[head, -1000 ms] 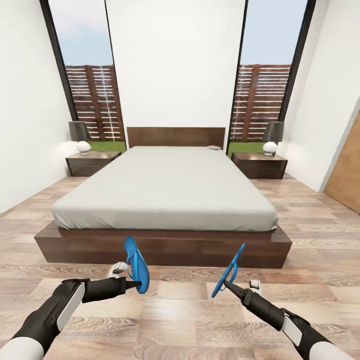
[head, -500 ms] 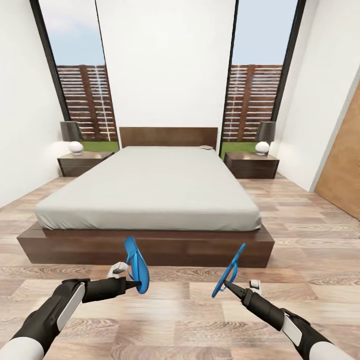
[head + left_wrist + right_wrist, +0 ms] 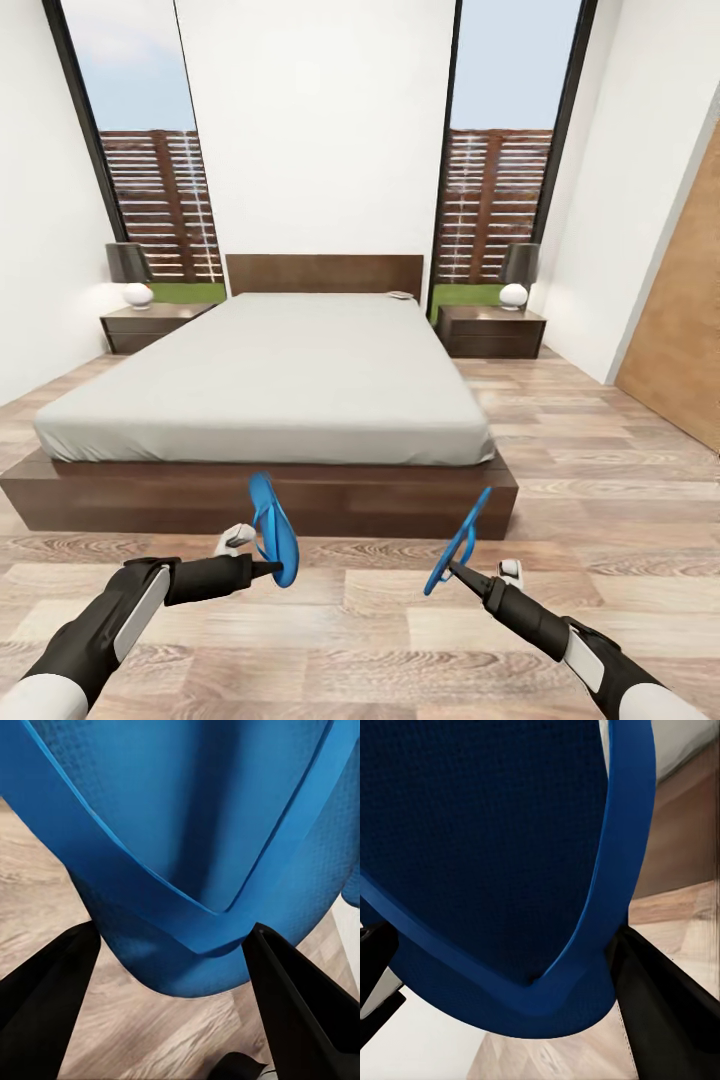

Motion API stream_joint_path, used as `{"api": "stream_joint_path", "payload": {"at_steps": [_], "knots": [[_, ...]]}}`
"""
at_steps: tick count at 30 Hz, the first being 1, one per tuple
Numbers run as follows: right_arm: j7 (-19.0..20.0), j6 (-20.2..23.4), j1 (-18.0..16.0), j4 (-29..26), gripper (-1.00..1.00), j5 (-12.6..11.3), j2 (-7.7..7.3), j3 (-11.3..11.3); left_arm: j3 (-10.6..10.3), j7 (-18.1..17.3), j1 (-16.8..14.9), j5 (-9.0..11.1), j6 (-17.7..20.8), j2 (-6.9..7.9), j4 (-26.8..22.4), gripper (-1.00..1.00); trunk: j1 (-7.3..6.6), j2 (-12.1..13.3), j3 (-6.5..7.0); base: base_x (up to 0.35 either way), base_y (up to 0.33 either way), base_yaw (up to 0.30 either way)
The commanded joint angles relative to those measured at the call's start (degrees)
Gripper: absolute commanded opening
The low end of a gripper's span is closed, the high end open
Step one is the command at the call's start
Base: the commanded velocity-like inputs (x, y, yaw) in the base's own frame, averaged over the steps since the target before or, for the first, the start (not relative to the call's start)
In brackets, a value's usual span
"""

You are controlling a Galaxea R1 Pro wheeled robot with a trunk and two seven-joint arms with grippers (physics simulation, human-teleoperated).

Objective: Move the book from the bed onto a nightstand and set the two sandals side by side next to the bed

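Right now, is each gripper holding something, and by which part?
Yes. The left gripper holds one blue sandal by its lower end; the right gripper holds the other sandal likewise.

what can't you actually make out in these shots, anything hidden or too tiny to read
- Small pale object on the bed near the headboard, head view: too small to tell whether it is the book.
- Left gripper, head view: fingertips hidden behind its blue sandal.
- Right gripper, head view: tips covered by the other sandal.
- Both wrist views: each sandal is cut off by the frame edges and blocks the floor beyond.
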Motion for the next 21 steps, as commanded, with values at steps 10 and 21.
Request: {"api": "stream_joint_path", "payload": {"at_steps": [10, 21], "knots": [[0.3, 0.7, 0.0, 0.0, -1.00, -0.2, 0.06, -0.3, -0.1, 0.0, 0.0, 0.4, 0.3, 0.05, 0.0, -1.00, 0.00, 0.0, -0.06, 0.125, -0.310, 0.000], [0.3, 0.7, 0.0, 0.0, -1.00, -0.1, 0.08, -0.2, -0.1, 0.1, 0.0, 0.4, 0.3, -0.15, 0.0, -1.00, 0.00, 0.0, -0.06, 0.126, -0.310, 0.000]]}}
